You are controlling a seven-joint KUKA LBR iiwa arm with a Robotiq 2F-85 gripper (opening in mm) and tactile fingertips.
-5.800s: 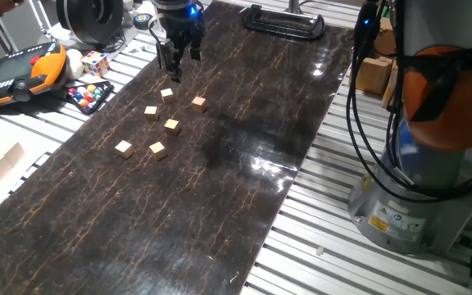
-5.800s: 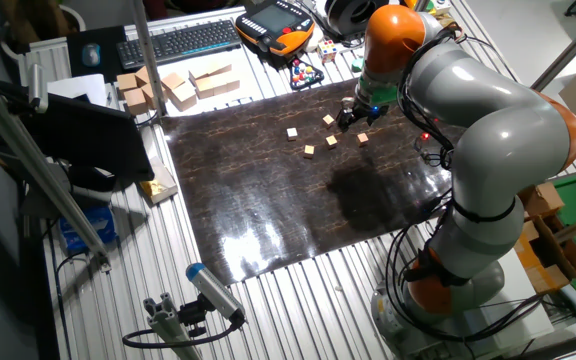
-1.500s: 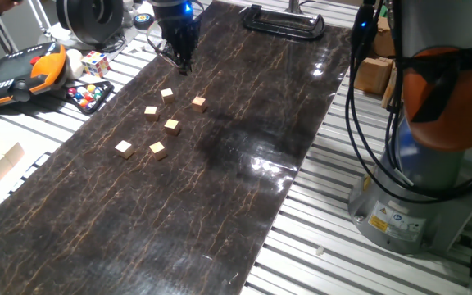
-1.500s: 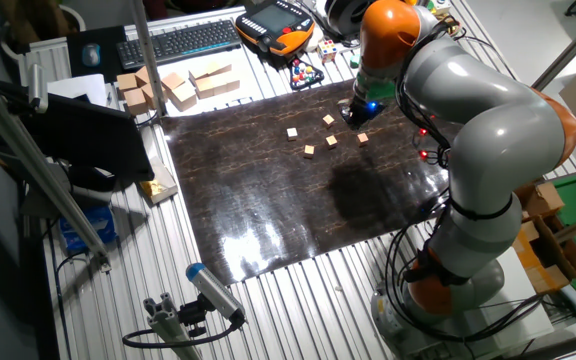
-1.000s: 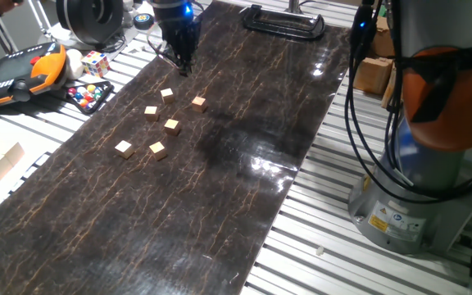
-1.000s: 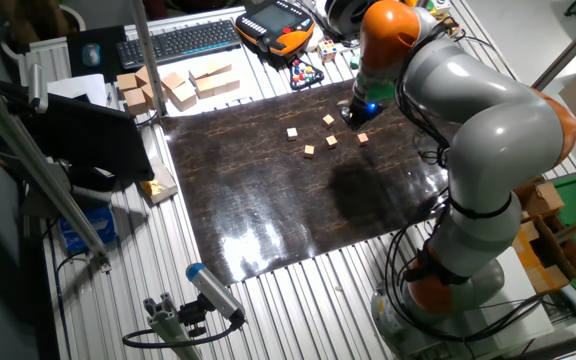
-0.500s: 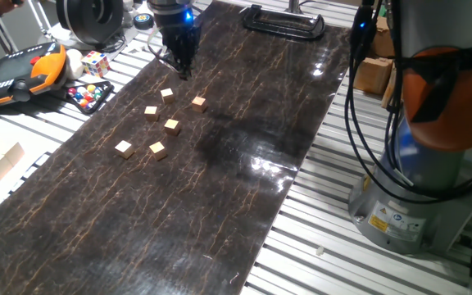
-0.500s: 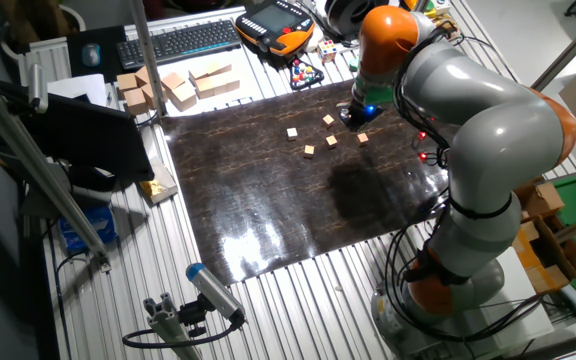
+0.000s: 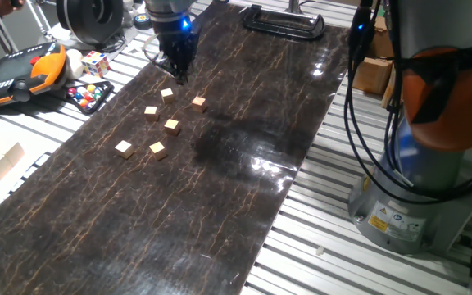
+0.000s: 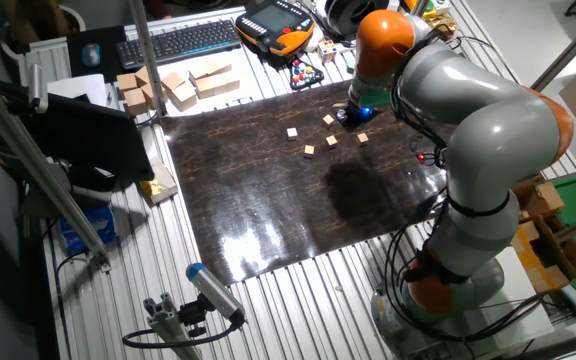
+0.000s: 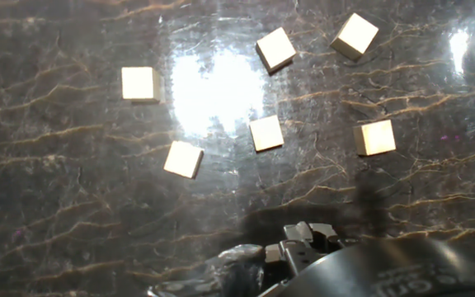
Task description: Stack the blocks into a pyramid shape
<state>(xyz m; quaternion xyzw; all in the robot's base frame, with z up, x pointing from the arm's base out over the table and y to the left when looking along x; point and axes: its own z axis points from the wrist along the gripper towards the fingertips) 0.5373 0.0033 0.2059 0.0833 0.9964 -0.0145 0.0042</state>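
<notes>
Dark marble mat [image 9: 220,164], end effector [image 9: 176,72] raised, blocks [image 9: 171,125] scattered

Overhead light falls unevenly and rather dim on both fixed views, which stay sharp. The glossy dark mat [image 9: 220,164] throws white glare patches near its edge. In the hand view a strong glare blotch sits among the blocks [image 11: 266,133], edges slightly soft

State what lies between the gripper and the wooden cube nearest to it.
Only bare dark mat. One fixed view shows a short empty strip of it separating the gripper from that cube.
</notes>
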